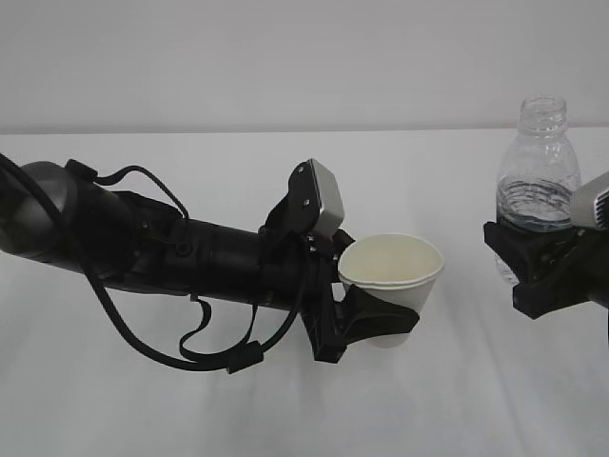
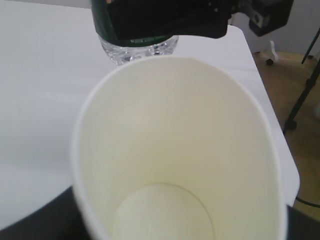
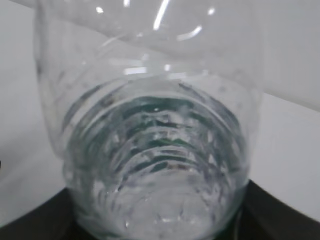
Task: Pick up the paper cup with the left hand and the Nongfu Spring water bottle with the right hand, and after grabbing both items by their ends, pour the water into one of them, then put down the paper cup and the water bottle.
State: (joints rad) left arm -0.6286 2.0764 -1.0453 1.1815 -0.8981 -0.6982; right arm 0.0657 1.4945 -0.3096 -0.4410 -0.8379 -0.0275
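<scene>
Closest to your exterior camera is the left hand, its black arm reaching in from 9 o'clock with its cable looped beneath. Its tool is clamped around the lower body of the paper cup, which sits near the middle of your view, lifted off the white counter and roughly upright, mouth tipped slightly toward you. From the left wrist view the paper cup looks dry inside, with the bottle's base and green label just beyond its far rim at 12 o'clock. Moving to 3 o'clock in the exterior view, the right hand has its tool gripping the Nongfu Spring water bottle around its lower half; the bottle stands upright, uncapped, also clear of the counter and still apart from the cup. The water appears to sit in the lower part of the bottle, and the right wrist view shows the ribbed bottle filling the frame between the dark jaws. So you have both pickups done, as far as I judge. Left for you: bring the bottle mouth over the cup, tilt to pour, then set both things down.
</scene>
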